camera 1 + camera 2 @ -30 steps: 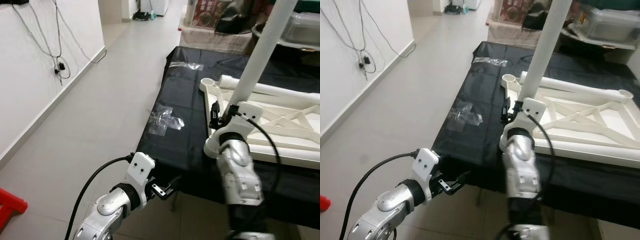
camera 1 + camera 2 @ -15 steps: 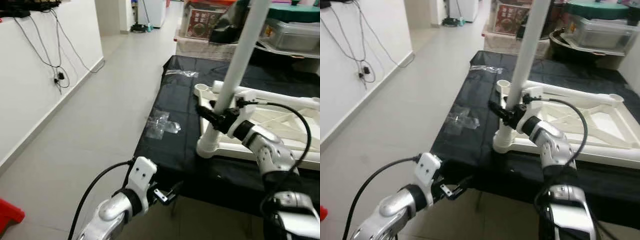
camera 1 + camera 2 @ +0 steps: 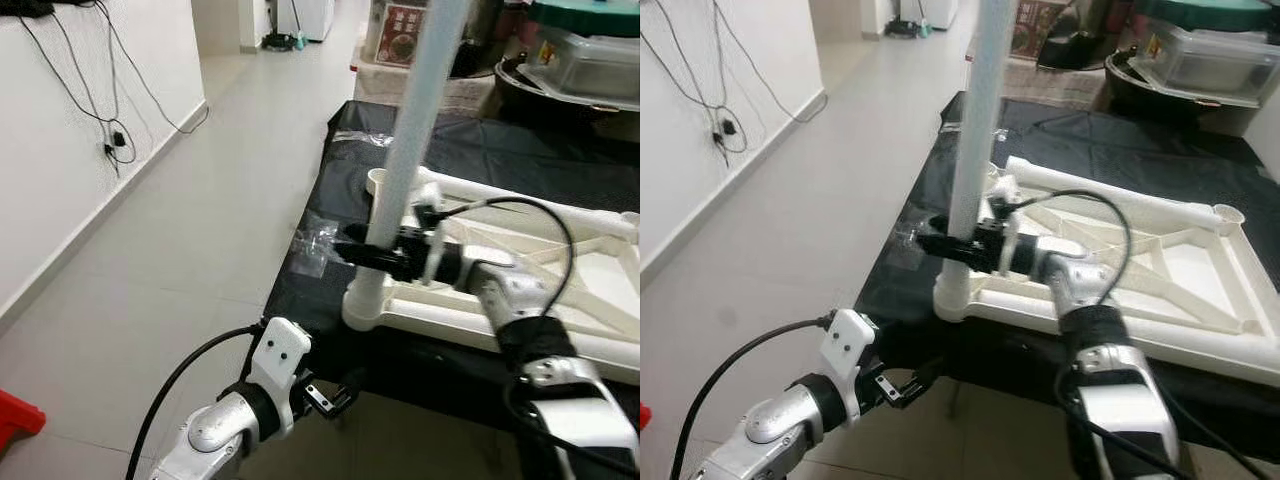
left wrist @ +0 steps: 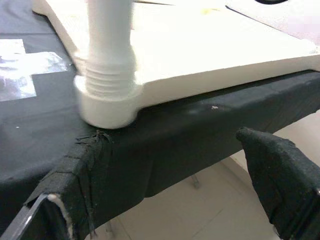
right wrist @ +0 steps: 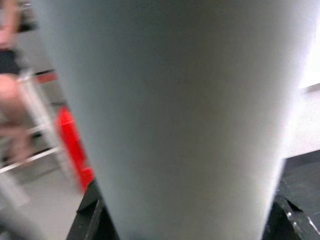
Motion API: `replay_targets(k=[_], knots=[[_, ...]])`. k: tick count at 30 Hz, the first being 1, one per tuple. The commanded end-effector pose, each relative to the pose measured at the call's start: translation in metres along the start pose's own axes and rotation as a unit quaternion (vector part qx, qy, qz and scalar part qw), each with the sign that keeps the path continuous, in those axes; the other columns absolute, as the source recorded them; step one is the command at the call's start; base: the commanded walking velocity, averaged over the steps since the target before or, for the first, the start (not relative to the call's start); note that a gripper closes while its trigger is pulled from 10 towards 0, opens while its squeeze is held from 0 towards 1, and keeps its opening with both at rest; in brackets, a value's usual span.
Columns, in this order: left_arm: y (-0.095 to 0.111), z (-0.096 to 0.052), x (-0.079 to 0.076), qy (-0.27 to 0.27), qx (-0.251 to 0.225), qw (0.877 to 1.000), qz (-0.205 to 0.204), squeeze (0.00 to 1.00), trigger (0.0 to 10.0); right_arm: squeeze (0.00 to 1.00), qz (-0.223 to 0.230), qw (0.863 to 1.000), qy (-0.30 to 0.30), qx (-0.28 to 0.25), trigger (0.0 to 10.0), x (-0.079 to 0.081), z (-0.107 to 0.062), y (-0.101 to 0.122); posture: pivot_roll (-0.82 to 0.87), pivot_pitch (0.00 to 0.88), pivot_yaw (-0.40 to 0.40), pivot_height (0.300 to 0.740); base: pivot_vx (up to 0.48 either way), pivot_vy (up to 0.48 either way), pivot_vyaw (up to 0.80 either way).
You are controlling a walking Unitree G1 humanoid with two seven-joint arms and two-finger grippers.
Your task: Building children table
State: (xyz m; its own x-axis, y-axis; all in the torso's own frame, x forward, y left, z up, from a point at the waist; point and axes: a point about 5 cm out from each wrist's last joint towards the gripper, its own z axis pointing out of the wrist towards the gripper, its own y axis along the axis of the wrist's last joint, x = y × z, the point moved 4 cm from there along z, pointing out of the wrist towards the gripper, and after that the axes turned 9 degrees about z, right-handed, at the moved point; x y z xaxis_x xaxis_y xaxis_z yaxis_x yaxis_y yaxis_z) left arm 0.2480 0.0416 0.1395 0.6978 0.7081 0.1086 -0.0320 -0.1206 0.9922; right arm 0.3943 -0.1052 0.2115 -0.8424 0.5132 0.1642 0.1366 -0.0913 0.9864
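A white table top (image 3: 560, 300) lies upside down on the black-covered table (image 3: 330, 200). A white table leg (image 3: 405, 130) stands upright in its near left corner socket (image 4: 107, 95). My right gripper (image 3: 372, 252) is shut on the leg just above the socket, the arm reaching in from the right. In the right wrist view the leg (image 5: 165, 115) sits between the black fingers (image 5: 92, 215). My left gripper (image 3: 335, 388) hangs open at the table's front edge, its fingers (image 4: 277, 175) apart and holding nothing.
Strips of clear tape lie on the black cloth left of the leg. A white wall with hanging cables (image 3: 110, 150) runs along the left, with open floor between. A red object (image 3: 15, 415) sits low left. Boxes and tubs (image 3: 590, 60) stand behind the table.
The view has shifted. My right arm has swung from in front of the leg to its right side, the gripper staying on the leg. The left gripper stays low by the table edge.
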Motion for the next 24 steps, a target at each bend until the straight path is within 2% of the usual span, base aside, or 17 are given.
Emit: replay_targets(k=[1, 2, 4, 5, 7, 8, 9, 10, 12, 13, 15, 16, 18, 19, 20, 21, 24], knots=[[-0.004, -0.001, -0.002, -0.001, 0.008, 1.0, -0.008, 0.0, 10.0, 0.0, -0.003, 0.993, -0.112, -0.02, 0.0, -0.023, -0.005, -0.001, 0.21, 0.14, -0.101, 0.74, 0.0, 0.0, 0.0], [-0.004, -0.001, -0.002, -0.001, 0.008, 1.0, -0.007, 0.0, 10.0, 0.0, -0.008, 0.983, -0.177, -0.04, 0.0, -0.034, -0.011, 0.003, 0.2, 0.133, -0.101, 0.74, 0.0, 0.0, 0.0], [-0.004, 0.0, -0.003, -0.001, 0.008, 1.0, -0.007, 0.0, 10.0, 0.0, -0.01, 0.974, -0.22, -0.053, 0.0, -0.041, -0.016, 0.005, 0.2, 0.133, -0.101, 0.74, 0.0, 0.0, 0.0], [-0.005, 0.002, -0.002, -0.001, 0.008, 1.0, -0.007, 0.0, 10.0, 0.0, -0.007, 0.933, -0.349, -0.088, 0.0, -0.056, -0.037, 0.008, 0.19, 0.123, -0.1, 0.74, 0.0, 0.0, 0.0], [-0.005, 0.002, -0.002, -0.001, 0.008, 1.0, -0.007, 0.0, 10.0, 0.0, -0.007, 0.933, -0.349, -0.088, 0.0, -0.056, -0.037, 0.008, 0.19, 0.123, -0.1, 0.74, 0.0, 0.0, 0.0], [-0.006, 0.002, -0.001, -0.001, 0.008, 1.0, -0.007, 0.0, 10.0, 0.0, -0.006, 0.915, -0.392, -0.098, 0.0, -0.059, -0.046, 0.008, 0.19, 0.119, -0.097, 0.74, 0.0, 0.0, 0.0], [-0.007, 0.005, -0.001, -0.002, 0.007, 1.0, -0.005, 0.0, 10.0, 0.0, -0.003, 0.871, -0.477, -0.116, 0.0, -0.059, -0.062, 0.003, 0.18, 0.094, -0.09, 0.74, 0.0, 0.0, 0.0], [-0.007, 0.005, -0.001, -0.002, 0.007, 1.0, -0.005, 0.0, 10.0, 0.0, -0.003, 0.871, -0.477, -0.116, 0.0, -0.059, -0.062, 0.003, 0.18, 0.094, -0.09, 0.74, 0.0, 0.0, 0.0], [-0.008, 0.01, 0.002, -0.002, 0.007, 1.0, -0.001, 0.0, 10.0, 0.0, 0.008, 0.791, -0.596, -0.139, 0.0, -0.049, -0.086, -0.008, 0.17, 0.076, -0.087, 0.74, 0.0, 0.0, 0.0], [-0.009, 0.011, 0.002, -0.001, 0.007, 1.0, 0.0, 0.0, 10.0, 0.0, 0.016, 0.764, -0.628, -0.147, 0.0, -0.043, -0.093, -0.012, 0.17, 0.076, -0.087, 0.74, 0.0, 0.0, 0.0], [-0.009, 0.012, 0.003, -0.001, 0.007, 1.0, 0.001, 0.0, 10.0, 0.0, 0.02, 0.751, -0.642, -0.153, 0.0, -0.04, -0.093, -0.014, 0.17, 0.076, -0.087, 0.74, 0.0, 0.0, 0.0], [-0.01, 0.013, 0.005, 0.002, 0.01, 1.0, 0.004, 0.0, 10.0, 0.0, 0.035, 0.728, -0.665, -0.162, 0.0, -0.033, -0.091, -0.02, 0.17, 0.06, -0.088, 0.74, 0.0, 0.0, 0.0], [-0.01, 0.013, 0.005, 0.002, 0.01, 1.0, 0.004, 0.0, 10.0, 0.0, 0.035, 0.728, -0.665, -0.162, 0.0, -0.033, -0.091, -0.02, 0.17, 0.06, -0.088, 0.74, 0.0, 0.0, 0.0], [-0.01, 0.016, 0.006, 0.003, 0.01, 1.0, 0.008, 0.0, 10.0, 0.0, 0.055, 0.705, -0.686, -0.171, 0.0, -0.025, -0.081, -0.025, 0.17, 0.04, -0.086, 0.74, 0.0, 0.0, 0.0], [-0.01, 0.016, 0.006, 0.003, 0.01, 1.0, 0.008, 0.0, 10.0, 0.0, 0.055, 0.705, -0.686, -0.171, 0.0, -0.025, -0.081, -0.025, 0.17, 0.04, -0.086, 0.74, 0.0, 0.0, 0.0], [-0.011, 0.018, 0.007, 0.003, 0.011, 1.0, 0.008, 0.0, 10.0, 0.0, 0.078, 0.687, -0.7, -0.176, 0.0, -0.017, -0.07, -0.03, 0.18, 0.031, -0.089, 0.74, 0.0, 0.0, 0.0], [-0.01, 0.019, 0.007, 0.003, 0.009, 1.0, 0.009, 0.0, 10.0, 0.0, 0.094, 0.686, -0.701, -0.171, 0.0, -0.009, -0.056, -0.033, 0.18, 0.022, -0.088, 0.74, 0.0, 0.0, 0.0]])
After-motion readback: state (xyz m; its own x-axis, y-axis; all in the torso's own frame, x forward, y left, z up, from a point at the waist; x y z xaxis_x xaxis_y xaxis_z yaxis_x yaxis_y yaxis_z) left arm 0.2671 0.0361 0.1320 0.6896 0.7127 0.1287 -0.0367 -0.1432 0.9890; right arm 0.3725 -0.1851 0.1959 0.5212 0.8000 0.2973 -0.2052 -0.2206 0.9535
